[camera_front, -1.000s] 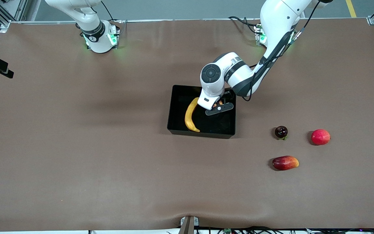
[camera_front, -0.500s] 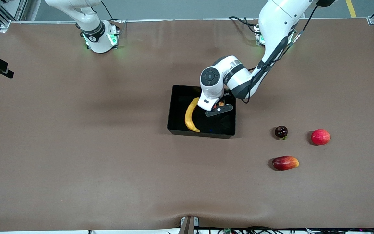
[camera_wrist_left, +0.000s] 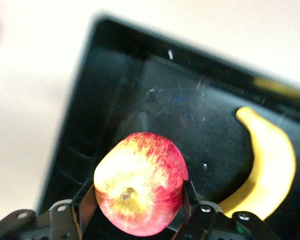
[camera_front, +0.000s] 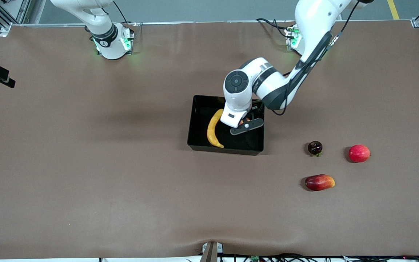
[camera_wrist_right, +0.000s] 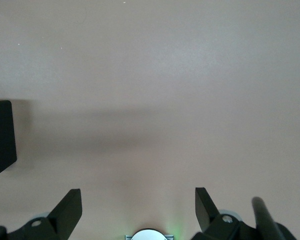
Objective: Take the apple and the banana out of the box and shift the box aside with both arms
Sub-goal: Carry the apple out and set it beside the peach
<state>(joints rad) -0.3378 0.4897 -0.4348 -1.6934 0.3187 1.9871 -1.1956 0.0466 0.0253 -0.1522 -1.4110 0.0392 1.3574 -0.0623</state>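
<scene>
The black box [camera_front: 195, 125] sits mid-table with the yellow banana [camera_front: 213, 129] lying inside it, toward the right arm's end. My left gripper [camera_front: 246, 123] is over the box's other half, shut on the red apple with yellowish streaks [camera_wrist_left: 140, 182]. The left wrist view shows the apple between both fingers [camera_wrist_left: 188, 192], with the box floor [camera_wrist_left: 165, 95] and the banana [camera_wrist_left: 270, 165] below. My right gripper [camera_wrist_right: 137, 200] is open and empty over bare table by its own base. It is only partly in the front view. A corner of the box [camera_wrist_right: 1, 135] shows in the right wrist view.
Three other fruits lie toward the left arm's end, nearer the front camera than the box: a small dark round fruit [camera_front: 315, 147], a plain pink-red round fruit [camera_front: 359, 153] and a red-and-yellow mango [camera_front: 319, 182].
My left gripper has shifted slightly over the box and closed on the apple. The banana, the box and the right arm have not moved.
</scene>
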